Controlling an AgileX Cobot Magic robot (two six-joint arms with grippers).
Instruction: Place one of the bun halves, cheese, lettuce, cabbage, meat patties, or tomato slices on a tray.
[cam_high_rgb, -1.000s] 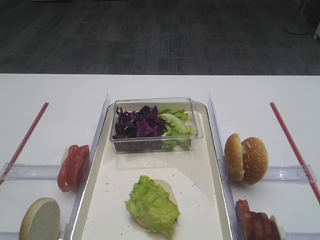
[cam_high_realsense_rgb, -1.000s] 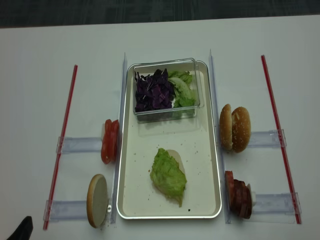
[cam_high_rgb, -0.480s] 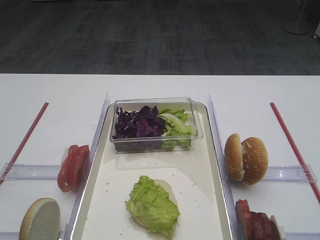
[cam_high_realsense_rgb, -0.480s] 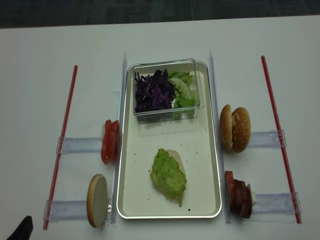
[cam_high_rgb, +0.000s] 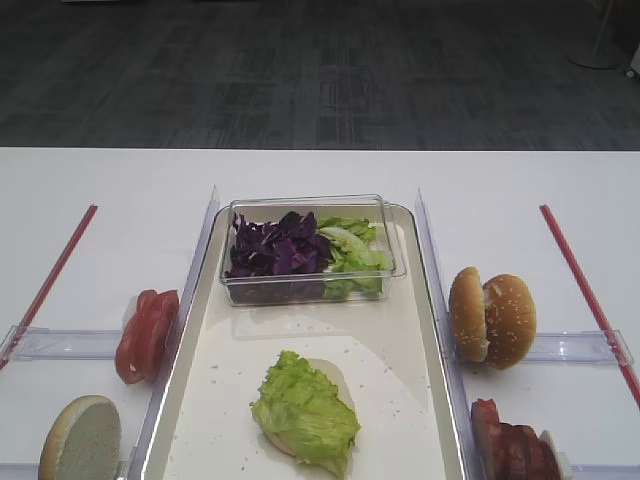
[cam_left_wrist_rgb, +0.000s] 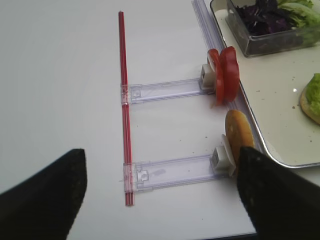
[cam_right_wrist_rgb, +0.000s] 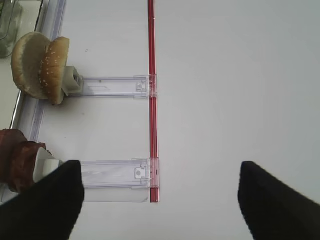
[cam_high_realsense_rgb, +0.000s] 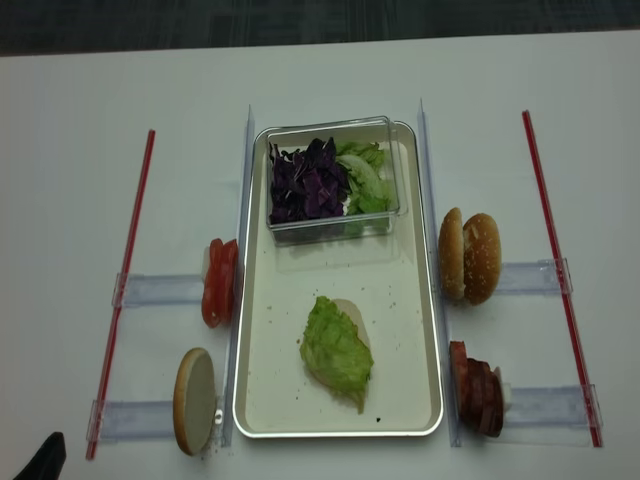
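Note:
A frilly green lettuce (cam_high_rgb: 305, 410) (cam_high_realsense_rgb: 337, 350) leaf lies on a pale bun half (cam_high_rgb: 330, 372) in the near part of the cream tray (cam_high_rgb: 428, 300) (cam_high_realsense_rgb: 432, 330). At the tray's far end, purple cabbage (cam_high_rgb: 275, 245) fills a clear tub. Tomato slices (cam_high_rgb: 145, 335) (cam_left_wrist_rgb: 225, 75) and a flat bun half (cam_high_rgb: 80, 438) (cam_left_wrist_rgb: 235, 132) stand left of the tray. Seeded bun halves (cam_high_rgb: 492, 318) (cam_right_wrist_rgb: 42, 67) and meat patties (cam_high_rgb: 510, 445) (cam_right_wrist_rgb: 17, 160) stand on its right. My left gripper (cam_left_wrist_rgb: 160, 195) and right gripper (cam_right_wrist_rgb: 160, 200) hover open over bare table, holding nothing.
Clear plastic holder rails (cam_left_wrist_rgb: 170, 170) (cam_right_wrist_rgb: 110, 172) and red strips (cam_left_wrist_rgb: 123, 100) (cam_right_wrist_rgb: 152, 100) lie on the white table on both sides of the tray. More green leaves (cam_high_rgb: 350, 245) share the clear tub (cam_high_rgb: 390, 265) with the cabbage.

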